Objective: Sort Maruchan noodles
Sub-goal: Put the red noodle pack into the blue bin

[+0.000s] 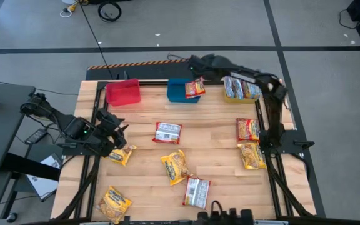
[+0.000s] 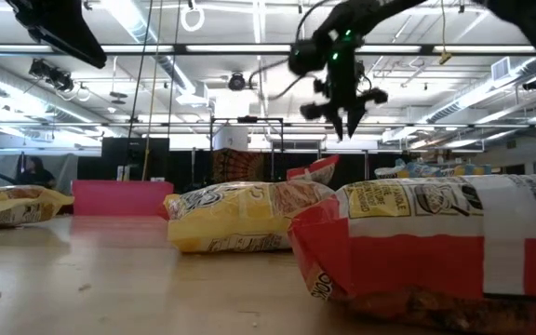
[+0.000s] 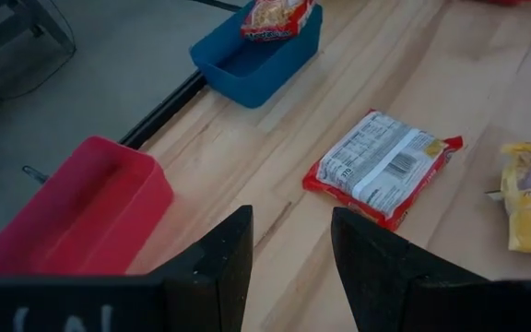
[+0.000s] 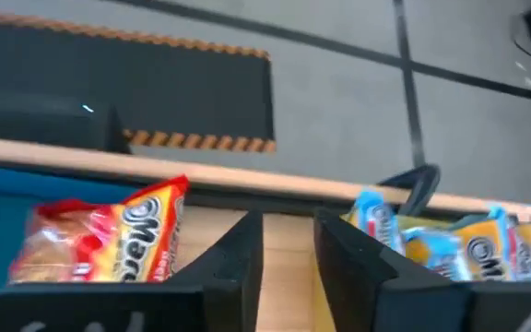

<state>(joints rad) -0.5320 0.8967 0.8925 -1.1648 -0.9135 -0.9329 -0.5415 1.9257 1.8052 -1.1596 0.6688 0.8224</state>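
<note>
On the pale wooden bench (image 1: pixel 217 140), the right end effector (image 1: pixel 200 64) hangs above the far edge between the blue plastic bin (image 1: pixel 179 92) and the yellow plastic bin (image 1: pixel 230 94), its two dark fingers (image 4: pixel 238 254) spread a little with nothing between them. A red crinkly Maruchan noodle packet (image 1: pixel 195 87) leans on the blue bin's rim, and pale blue-silver packets (image 1: pixel 242 88) fill the yellow bin. The left end effector (image 1: pixel 119 130) sits raised near the bench's left edge, just in front of the red plastic bin (image 1: pixel 123 92), fingers apart and holding nothing. Loose on the bench lie a red packet with its white label up (image 1: pixel 167 132), a second red packet (image 1: pixel 197 192), a third red packet (image 1: pixel 247 129) at the right, and yellow-orange packets (image 1: pixel 175 166) scattered around them.
</note>
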